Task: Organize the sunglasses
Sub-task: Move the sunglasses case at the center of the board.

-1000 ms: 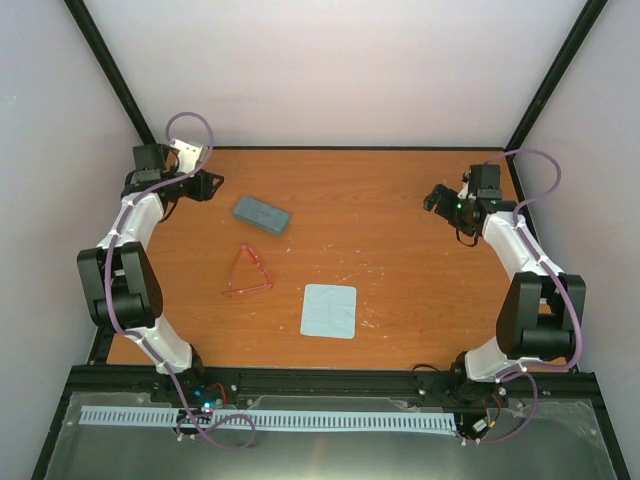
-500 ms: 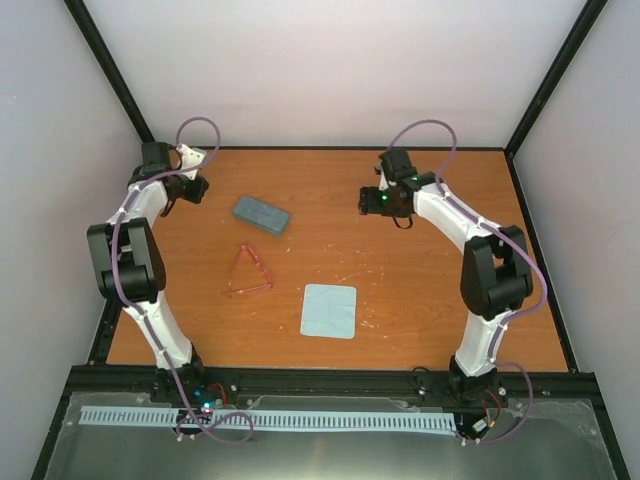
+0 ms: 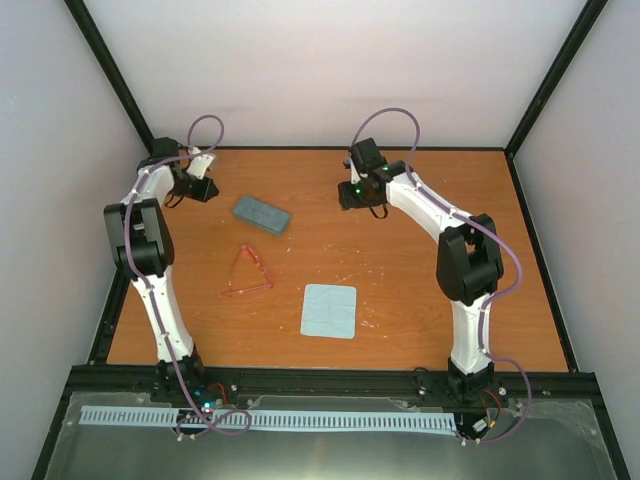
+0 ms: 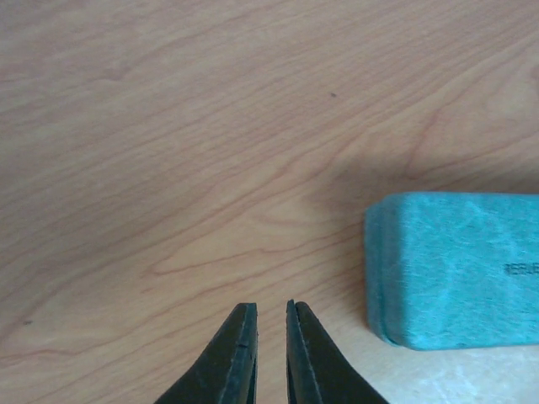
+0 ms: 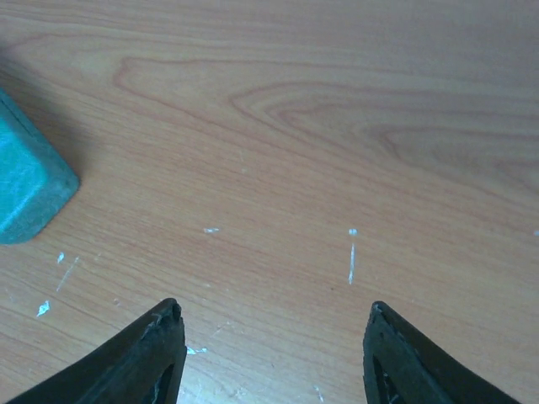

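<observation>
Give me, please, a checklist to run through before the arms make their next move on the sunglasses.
1. Sunglasses lie apart from case and cloth: ok.
2. Case open to receive them: not ok, it looks closed.
3. Right gripper open, empty: ok.
4. Left gripper open for a grasp: not ok, nearly shut.
5. Sunglasses folded flat: cannot tell.

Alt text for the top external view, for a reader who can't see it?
Thin red sunglasses lie on the wooden table, between a closed grey-blue case behind them and a light-blue cloth nearer, to their right. The left arm and right arm reach to the far side, flanking the case.
</observation>
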